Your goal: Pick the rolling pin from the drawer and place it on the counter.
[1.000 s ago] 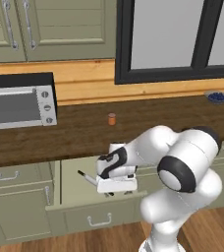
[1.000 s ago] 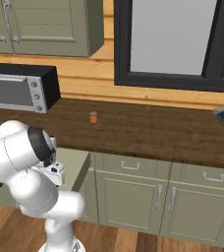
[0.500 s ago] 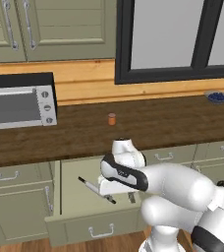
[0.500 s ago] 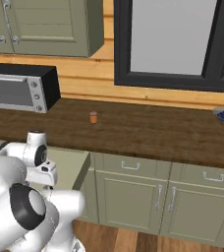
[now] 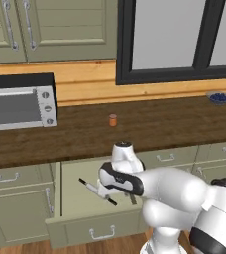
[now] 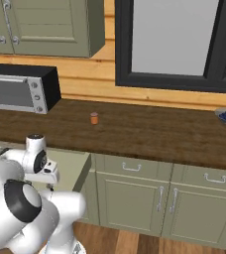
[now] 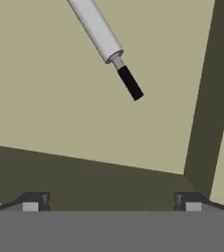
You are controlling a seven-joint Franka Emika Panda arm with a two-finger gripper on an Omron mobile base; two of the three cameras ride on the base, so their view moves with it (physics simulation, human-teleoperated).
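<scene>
The rolling pin (image 5: 93,190) lies slanted on the pale floor of the open drawer (image 5: 74,174), its black handle ends poking out from under my hand. In the hand view the pin's white body (image 7: 97,29) and one black handle (image 7: 130,82) sit at the top, well ahead of my fingertips. My gripper (image 7: 111,203) is open over the drawer floor (image 7: 50,108), with nothing between the fingers (image 7: 31,202). The dark wood counter (image 5: 159,124) runs just above the drawer; the right base view shows the counter (image 6: 159,134) too.
A small orange-brown jar (image 5: 113,119) stands mid-counter. The toaster oven (image 5: 16,101) sits at the counter's left and a blue bowl (image 5: 219,97) at the far right. The drawer's dark inner wall (image 7: 207,98) rises close to the gripper. Closed cabinet doors (image 6: 135,198) flank the drawer.
My hand has stayed at about the same height over the drawer and the arm has swung down and back from it. The rolling pin has come out a little further with the drawer. The gripper remains open.
</scene>
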